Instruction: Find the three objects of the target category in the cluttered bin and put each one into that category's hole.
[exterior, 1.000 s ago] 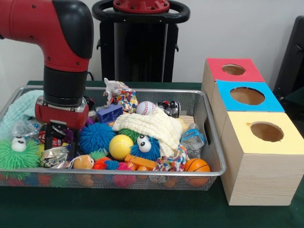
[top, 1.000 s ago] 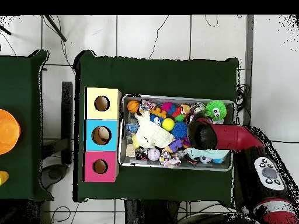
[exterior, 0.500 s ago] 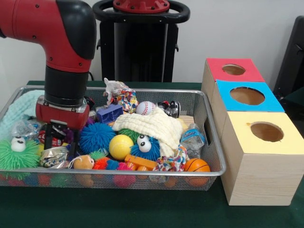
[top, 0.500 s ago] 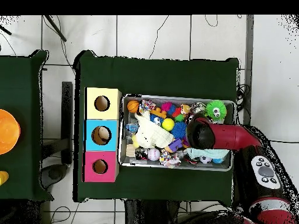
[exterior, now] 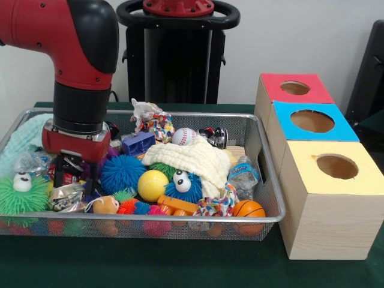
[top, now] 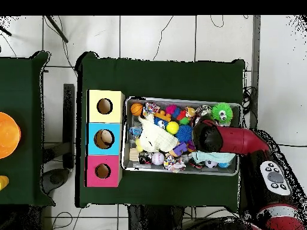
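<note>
Gripper (exterior: 73,180) is seen low in the bin (exterior: 264,157), at its end away from the boxes, with dark fingers (exterior: 59,174) straddling a small red item and a crinkled foil packet (exterior: 65,197). Jaws appear spread, but whether anything is pinched between them cannot be told; the wrist hides the spot from overhead.

Target category is not stated, so the task's objects cannot be fixed. Candidates are noted: yellow ball (exterior: 152,185), baseball (exterior: 183,136) and basketball (exterior: 248,209), all lying in the half of the bin nearer the boxes, well apart from the gripper. Three boxes stand beside the bin: red (exterior: 294,89), blue (exterior: 312,121), yellow (exterior: 336,167), each with one round hole on top.

Risks judged from here:
- Wrong item could be taken, since packet, red item and plastic wrap (exterior: 27,162) lie touching under the fingers.
- Foil could slip or tear on closing, being thin and loose.
- Green spiky toy (exterior: 23,193) and blue spiky ball (exterior: 122,173) sit just beside the fingers and could be dragged up by their strands.
- Mesh wall near the fingers could be struck on a low sideways move.
- Cloth (exterior: 191,157) covers part of the pile, so an object could be missed beneath it.
</note>
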`<state>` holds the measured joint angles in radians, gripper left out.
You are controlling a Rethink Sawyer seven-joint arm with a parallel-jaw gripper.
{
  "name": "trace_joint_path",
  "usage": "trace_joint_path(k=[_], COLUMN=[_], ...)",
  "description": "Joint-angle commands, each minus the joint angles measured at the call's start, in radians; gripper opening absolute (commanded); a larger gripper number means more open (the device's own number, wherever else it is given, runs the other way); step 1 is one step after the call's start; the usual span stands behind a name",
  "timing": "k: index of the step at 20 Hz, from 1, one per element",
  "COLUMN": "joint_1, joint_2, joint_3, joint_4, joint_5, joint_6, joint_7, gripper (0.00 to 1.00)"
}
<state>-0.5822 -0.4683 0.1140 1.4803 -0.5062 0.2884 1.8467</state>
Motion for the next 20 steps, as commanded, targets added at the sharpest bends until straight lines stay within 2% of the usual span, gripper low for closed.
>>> trace_joint_path(k=[1, 20], joint_1=[-0.021, -0.014], joint_2=[-0.024, -0.039], joint_3=[0.016, 0.010], joint_4=[-0.016, -0.002], joint_5=[0.066, 0.107], joint_6=[0.155, 0.218], joint_7=[0.049, 0.035], gripper=[1.00, 1.00])
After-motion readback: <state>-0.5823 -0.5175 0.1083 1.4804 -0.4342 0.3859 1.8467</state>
